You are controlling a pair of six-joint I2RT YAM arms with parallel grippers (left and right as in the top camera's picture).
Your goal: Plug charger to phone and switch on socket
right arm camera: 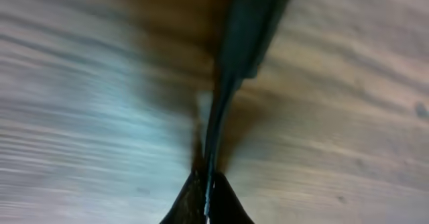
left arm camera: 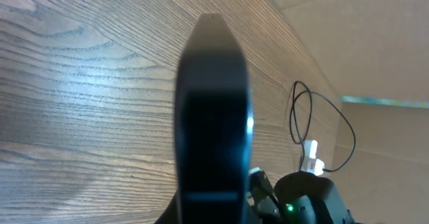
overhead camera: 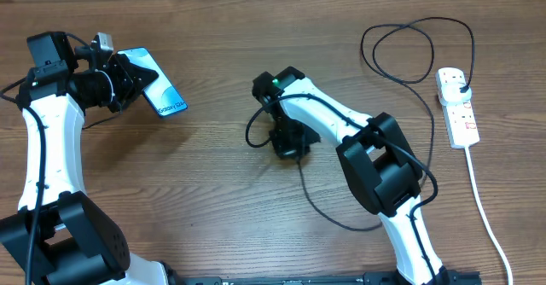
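Wood-grain worktop (overhead camera: pixel 213 217), brown laminate with long streaky lines, takes up nearly everything I can see from overhead.

The socket (overhead camera: pixel 461 119) is the long white plastic strip at the far right, rounded ends, little red marks along it. The charger (overhead camera: pixel 461 87) has its white plug head sitting in the strip's top outlet. From there its thin black cable makes a big loose loop, then trails down and back across the middle of the worktop.

The phone (overhead camera: pixel 162 95) is at the upper left, a slim flat rectangle with a glossy light-blue screen and dark blue "Galaxy S24" text near the end away from my left hand (overhead camera: pixel 135 84). That hand is grasping it by the other end. On the left wrist cam it's just a dark, blurry slab seen edge-on with a rounded tip.

My right hand (overhead camera: pixel 288 144) is in the centre, pointing down at the worktop and clenched on the charger cable. The right wrist cam is blurry, but the cable runs up from between the fingers (right arm camera: pixel 228 207) to a small, boxy dark plug tip.
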